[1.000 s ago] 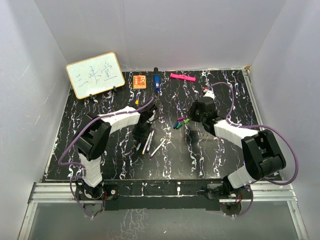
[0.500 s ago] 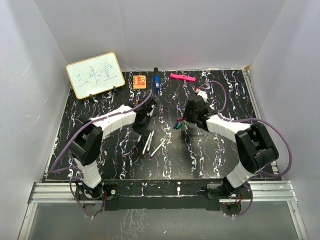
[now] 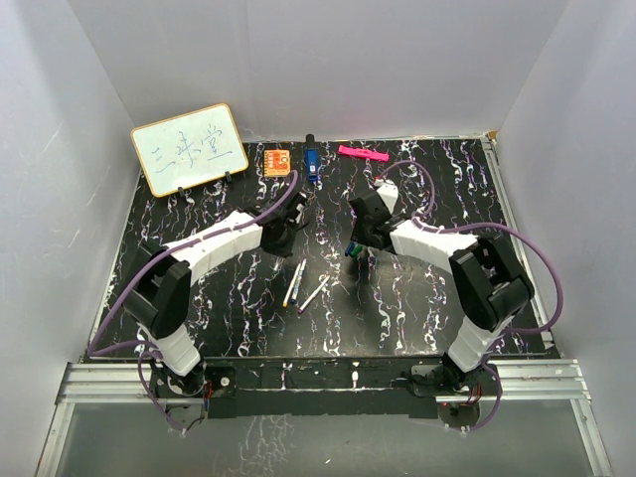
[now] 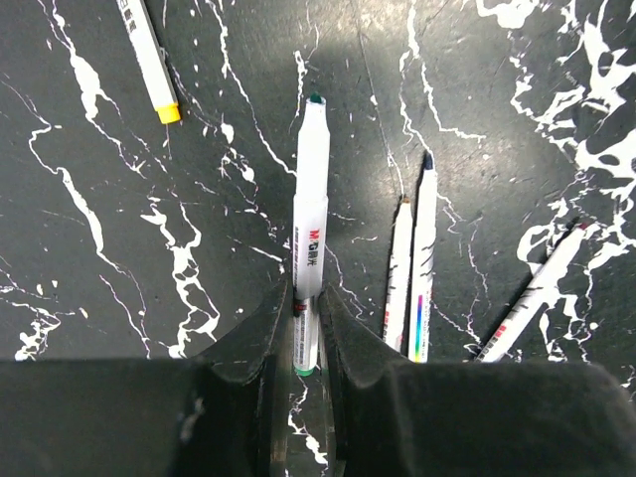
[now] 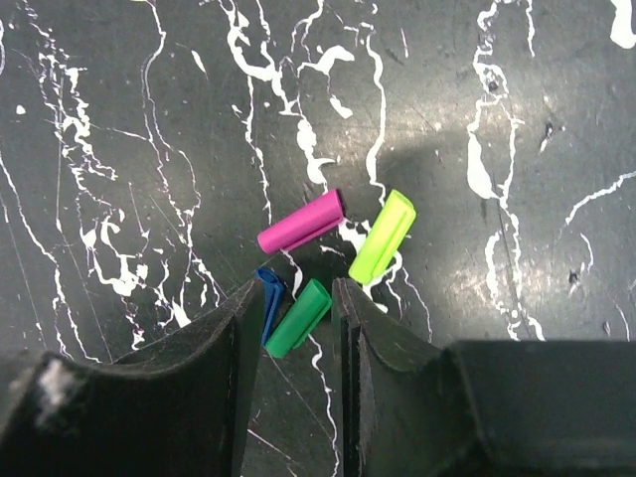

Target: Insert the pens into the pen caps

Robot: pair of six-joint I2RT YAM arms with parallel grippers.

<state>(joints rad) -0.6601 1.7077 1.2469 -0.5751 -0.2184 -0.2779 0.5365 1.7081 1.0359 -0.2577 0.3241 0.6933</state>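
My left gripper (image 4: 306, 298) is shut on a white pen with a green end (image 4: 309, 229) and holds it just above the table; in the top view it (image 3: 289, 225) is left of centre. A yellow-ended pen (image 4: 149, 60) lies to the far left. Two pens (image 4: 412, 268) lie side by side, and another pen (image 4: 537, 293) is further right. My right gripper (image 5: 298, 303) is open and low over the caps. The green cap (image 5: 298, 318) lies below its jaws. The blue cap (image 5: 266, 303) lies below the left finger. The pink cap (image 5: 301, 221) and the yellow cap (image 5: 383, 237) lie just beyond.
A whiteboard (image 3: 189, 149) stands at the back left. An orange block (image 3: 277, 161), a blue object (image 3: 311, 162) and a thick pink marker (image 3: 363, 153) lie along the back edge. White walls close in the table on three sides.
My left gripper has moved away from the pen group toward the back, carrying the green-ended pen. My right gripper has moved left to the caps.
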